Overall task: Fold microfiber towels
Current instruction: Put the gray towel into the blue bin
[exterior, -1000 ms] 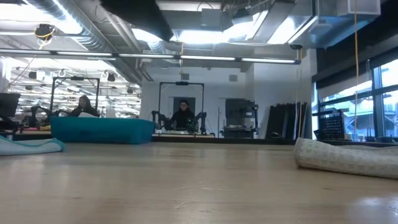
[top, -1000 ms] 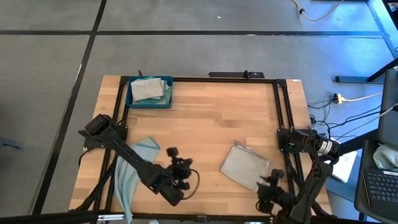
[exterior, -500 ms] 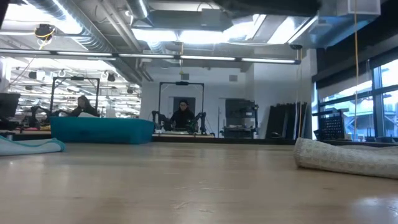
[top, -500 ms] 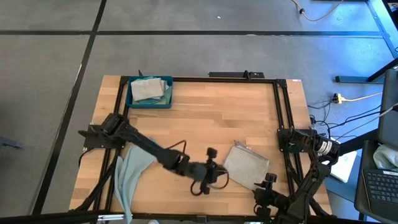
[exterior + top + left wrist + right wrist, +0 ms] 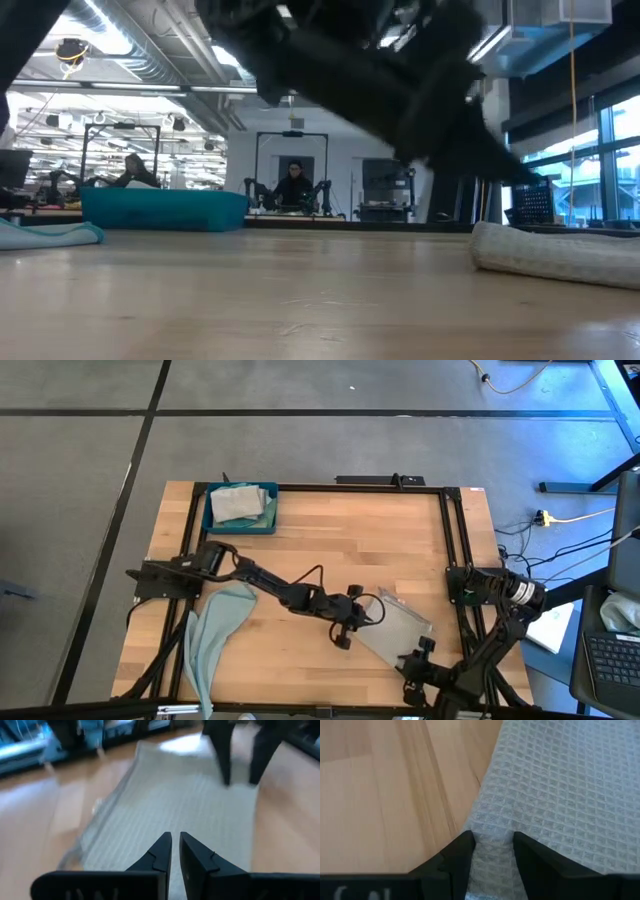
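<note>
High view: on the pale wooden table (image 5: pixel 330 530) with its black frame, a light grey waffle-weave microfiber towel (image 5: pixel 395 635) lies folded near the right part of the front edge. The left gripper (image 5: pixel 347 622), at the end of a dark arm stretched across the table's middle, sits at that towel's left edge; in the left wrist view its two dark fingers (image 5: pixel 162 851) stand almost together, empty, just over the grey cloth (image 5: pixel 175 805). The right gripper (image 5: pixel 415 660) is at the towel's front corner, and the right wrist view shows its fingers (image 5: pixel 457 855) parted over a fold of the grey weave (image 5: pixel 550 785). A pale blue limp microfiber towel (image 5: pixel 215 635) drapes over the table's front left corner. At the back left corner a rigid dark blue rectangular tray (image 5: pixel 240 525) holds folded pale grey-green cloths (image 5: pixel 238 502). In the low view the tray (image 5: pixel 165 210) stands far off and the grey towel's rolled edge (image 5: pixel 560 255) lies at the right.
</note>
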Robot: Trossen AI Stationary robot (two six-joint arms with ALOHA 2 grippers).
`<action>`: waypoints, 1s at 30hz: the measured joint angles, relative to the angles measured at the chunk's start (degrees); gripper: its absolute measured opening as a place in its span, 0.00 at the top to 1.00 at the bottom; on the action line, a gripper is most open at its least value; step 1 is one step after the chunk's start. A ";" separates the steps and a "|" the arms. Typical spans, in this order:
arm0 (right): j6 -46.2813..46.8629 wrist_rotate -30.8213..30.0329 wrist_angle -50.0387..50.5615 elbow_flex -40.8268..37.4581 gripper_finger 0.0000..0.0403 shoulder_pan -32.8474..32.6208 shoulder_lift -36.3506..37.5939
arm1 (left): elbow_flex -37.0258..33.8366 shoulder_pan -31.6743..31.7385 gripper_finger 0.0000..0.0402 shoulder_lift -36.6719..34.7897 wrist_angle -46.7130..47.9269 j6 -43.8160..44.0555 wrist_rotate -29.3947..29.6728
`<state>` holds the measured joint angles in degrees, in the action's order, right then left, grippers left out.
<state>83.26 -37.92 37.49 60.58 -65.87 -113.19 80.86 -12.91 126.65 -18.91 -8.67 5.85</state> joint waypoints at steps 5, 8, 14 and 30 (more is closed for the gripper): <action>0.72 -1.62 0.12 0.53 0.62 -0.76 -0.24 | 0.11 1.38 0.93 1.50 -0.42 2.09 0.85; 0.72 -0.93 -1.56 0.61 0.62 -0.82 -0.28 | 0.09 1.60 0.93 2.20 0.25 2.21 0.88; 0.55 -1.06 -2.63 0.84 0.62 -0.91 -0.08 | 0.09 0.66 0.93 1.84 0.23 2.11 -1.22; -6.78 2.14 18.04 18.88 0.61 -1.48 1.71 | 0.79 -6.73 0.93 -0.16 0.10 -15.05 -0.88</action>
<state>76.48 -35.78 55.53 79.46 -67.35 -111.48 81.65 -19.64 126.50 -18.81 -23.72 4.97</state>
